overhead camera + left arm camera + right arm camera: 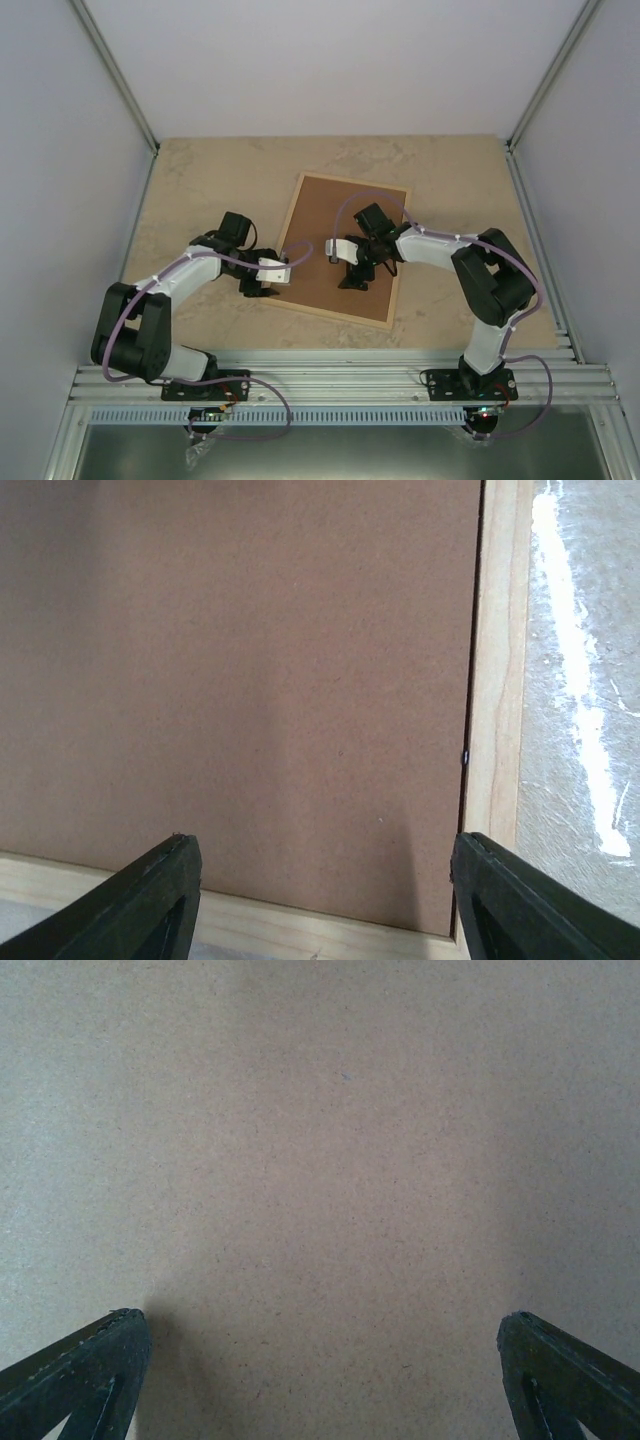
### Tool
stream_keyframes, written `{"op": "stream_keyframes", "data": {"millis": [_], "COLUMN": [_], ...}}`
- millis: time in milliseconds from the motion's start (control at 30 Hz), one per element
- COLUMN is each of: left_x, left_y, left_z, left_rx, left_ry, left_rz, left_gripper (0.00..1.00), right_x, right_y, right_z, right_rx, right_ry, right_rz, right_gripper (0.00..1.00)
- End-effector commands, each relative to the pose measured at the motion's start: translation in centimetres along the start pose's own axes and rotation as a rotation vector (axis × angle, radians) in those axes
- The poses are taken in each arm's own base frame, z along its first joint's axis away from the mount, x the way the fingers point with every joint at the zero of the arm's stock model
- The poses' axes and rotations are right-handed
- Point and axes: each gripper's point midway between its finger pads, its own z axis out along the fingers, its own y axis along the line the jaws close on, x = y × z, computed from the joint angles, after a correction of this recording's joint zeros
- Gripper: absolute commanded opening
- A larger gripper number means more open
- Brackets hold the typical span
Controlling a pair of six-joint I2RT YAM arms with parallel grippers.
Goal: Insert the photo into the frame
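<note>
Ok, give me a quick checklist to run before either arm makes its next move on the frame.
1. Photo in sight: not ok, no view shows it.
2. Photo already under the backing panel: cannot tell.
3. Panel lying inside the frame: ok.
4. Left fingers open and empty: ok.
5. Right fingers open and empty, over the panel: ok.
</note>
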Motion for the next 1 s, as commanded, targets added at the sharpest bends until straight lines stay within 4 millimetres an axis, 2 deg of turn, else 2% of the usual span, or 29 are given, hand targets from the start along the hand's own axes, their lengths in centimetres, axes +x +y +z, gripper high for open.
{"op": "stream_keyframes", "data": {"millis": [0, 100, 200, 267, 333, 400, 467, 600, 733, 833, 967], "left_x": [-1.4, -1.5, -1.5, -1.5, -2.0, -2.6, -3.1, -4.3, -5.7, -7.3, -10.5], "left_y": [-0.7, -1.1, -1.3, -1.3, -1.0, -0.2, 0.6, 3.4, 3.8, 3.9, 4.0], "left_z": [0.3, 0.5, 0.6, 0.5, 0.3, 0.2, 0.1, 0.2, 0.9, 1.8, 3.3], "left_rx": [0.025, 0.041, 0.05, 0.049, 0.033, 0.013, 0.002, -0.087, -0.1, -0.101, -0.094], "left_ry": [-0.068, -0.07, -0.07, -0.073, -0.084, -0.097, -0.105, -0.129, -0.138, -0.157, -0.205], "left_rz": [0.091, 0.095, 0.095, 0.099, 0.095, 0.066, 0.026, -0.091, -0.096, -0.078, -0.064], "left_gripper": [0.7, 0.67, 0.64, 0.64, 0.64, 0.65, 0.68, 0.77, 0.89, 0.9, 0.9], "right_x": [4.4, 3.2, 0.1, -1.1, -0.9, -0.5, -0.4, -0.4, 0.8, 3.4, 6.8], "right_y": [0.1, 0.8, 2.5, 3.9, 5.0, 5.0, 4.0, 0.9, -1.7, -3.9, -3.9], "right_z": [2.4, 1.5, -1.2, -3.0, -3.8, -4.7, -5.9, -8.7, -10.4, -11.2, -12.2], "right_rx": [0.034, -0.003, -0.068, -0.11, -0.157, -0.174, -0.155, -0.074, 0.019, 0.083, 0.054], "right_ry": [0.175, 0.122, -0.024, -0.076, -0.066, -0.073, -0.095, -0.16, -0.198, -0.2, -0.278], "right_rz": [0.007, -0.017, -0.073, -0.102, -0.076, 0.007, 0.118, 0.362, 0.567, 0.804, 1.048], "right_gripper": [0.96, 0.95, 0.96, 0.96, 0.96, 0.95, 0.93, 0.88, 0.88, 0.83, 0.75]}}
